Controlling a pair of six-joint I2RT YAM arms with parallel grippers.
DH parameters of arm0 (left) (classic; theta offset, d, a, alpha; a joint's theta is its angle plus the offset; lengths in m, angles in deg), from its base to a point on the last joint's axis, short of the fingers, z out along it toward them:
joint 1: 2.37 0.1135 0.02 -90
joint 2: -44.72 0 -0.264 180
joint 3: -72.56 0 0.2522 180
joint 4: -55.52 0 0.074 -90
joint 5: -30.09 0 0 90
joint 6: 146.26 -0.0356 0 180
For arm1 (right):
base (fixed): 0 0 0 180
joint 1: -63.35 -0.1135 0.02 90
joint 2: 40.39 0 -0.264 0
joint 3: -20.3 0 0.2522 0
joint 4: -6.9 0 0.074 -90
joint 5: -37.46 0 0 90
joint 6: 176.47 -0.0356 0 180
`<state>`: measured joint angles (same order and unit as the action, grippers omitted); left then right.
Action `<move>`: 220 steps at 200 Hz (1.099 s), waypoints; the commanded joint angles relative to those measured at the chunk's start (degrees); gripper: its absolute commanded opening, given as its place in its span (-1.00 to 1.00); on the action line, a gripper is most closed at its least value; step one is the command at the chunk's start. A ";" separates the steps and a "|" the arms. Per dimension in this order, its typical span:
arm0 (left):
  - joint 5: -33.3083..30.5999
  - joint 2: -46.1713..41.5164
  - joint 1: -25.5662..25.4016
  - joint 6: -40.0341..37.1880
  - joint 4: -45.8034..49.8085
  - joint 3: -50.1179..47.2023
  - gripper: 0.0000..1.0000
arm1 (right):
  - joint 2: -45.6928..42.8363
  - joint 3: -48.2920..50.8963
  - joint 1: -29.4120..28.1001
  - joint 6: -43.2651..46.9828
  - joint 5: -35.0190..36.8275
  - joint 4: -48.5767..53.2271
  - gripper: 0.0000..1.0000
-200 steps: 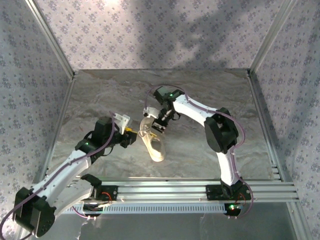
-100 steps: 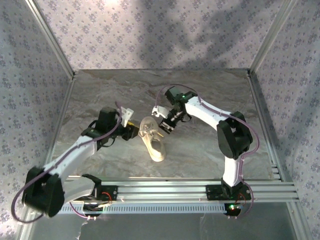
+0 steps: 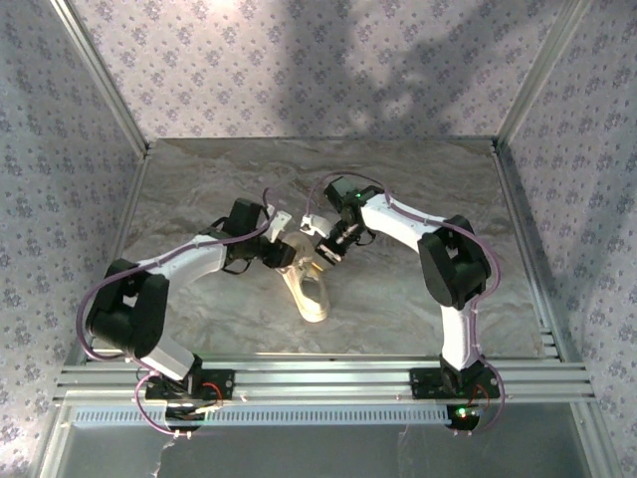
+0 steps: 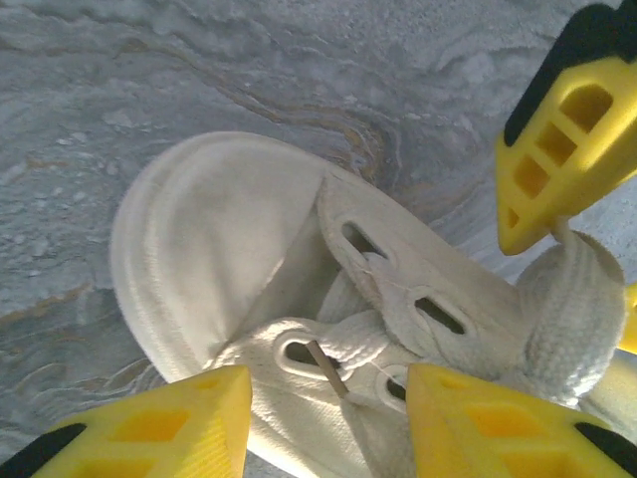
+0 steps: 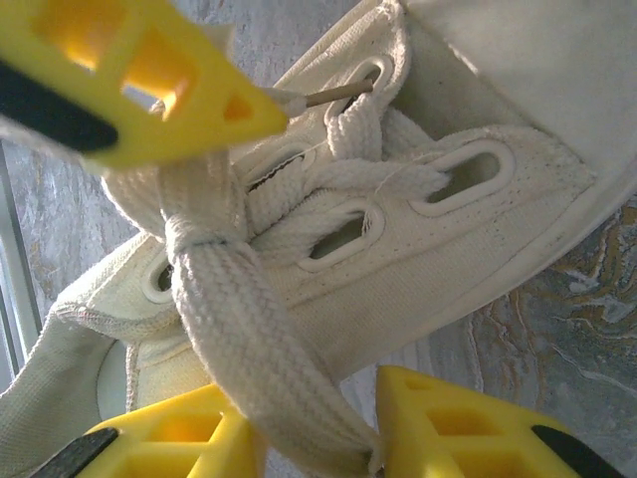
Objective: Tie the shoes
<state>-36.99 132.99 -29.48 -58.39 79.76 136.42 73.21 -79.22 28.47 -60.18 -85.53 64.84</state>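
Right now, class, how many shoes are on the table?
1. The cream sneaker lies in the middle of the table, where the left arm and right arm meet over its laces. Another shoe hidden behind the arms looks unlikely.

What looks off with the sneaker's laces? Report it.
The cream-white canvas sneaker's flat white lace is cinched into a lopsided wrap beside the eyelets, no bow, one strand running between the right pincer's fingers. A thin tan lace tip pokes out loose.
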 commanded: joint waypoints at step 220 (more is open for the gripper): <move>-4.89 -8.87 -0.36 5.10 2.72 0.29 -0.15 | 0.82 -1.26 3.90 -5.18 -7.00 0.07 -0.38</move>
<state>-44.55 119.24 -30.20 -53.35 87.21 132.75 73.41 -79.22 33.15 -64.71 -90.62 63.44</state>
